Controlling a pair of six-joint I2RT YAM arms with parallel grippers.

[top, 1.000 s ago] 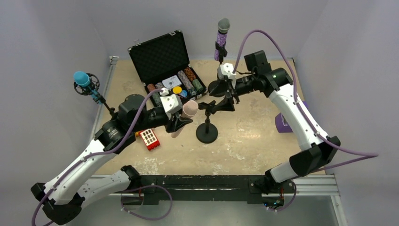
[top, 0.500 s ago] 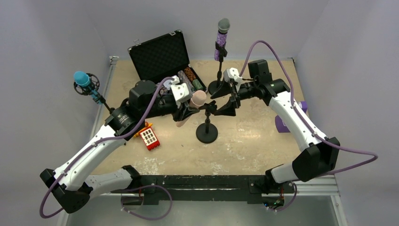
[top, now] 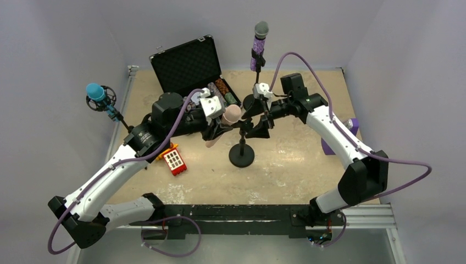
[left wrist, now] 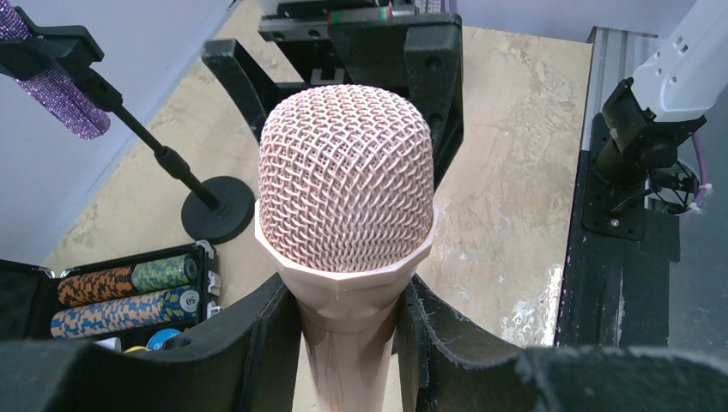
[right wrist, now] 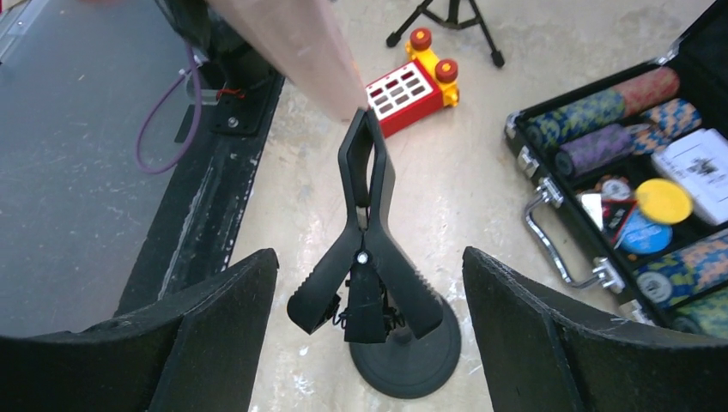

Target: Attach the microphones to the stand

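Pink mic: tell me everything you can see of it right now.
The pink mic has a rounded peach mesh head, a faceted collar and a smooth, plastic-looking body. The left gripper is shut on the body below the collar. It tilts, head up, beside the middle stand; its tail end is clear of the clip tips.

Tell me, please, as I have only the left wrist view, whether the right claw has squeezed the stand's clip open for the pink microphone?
Observer: No. In the right wrist view the right claw is open. Its fingers sit either side of the clip handles without pressing them, and the clip's mouth is shut.
Operator: Where is the microphone's tail end?
Observer: The peach-pink microphone, gripped by the left claw, ends to the left and front of the clip's shut tip, not inside it.
Operator: Is the blue one mounted?
Observer: Yes. In the top view the blue microphone sits on its tripod stand at far left.
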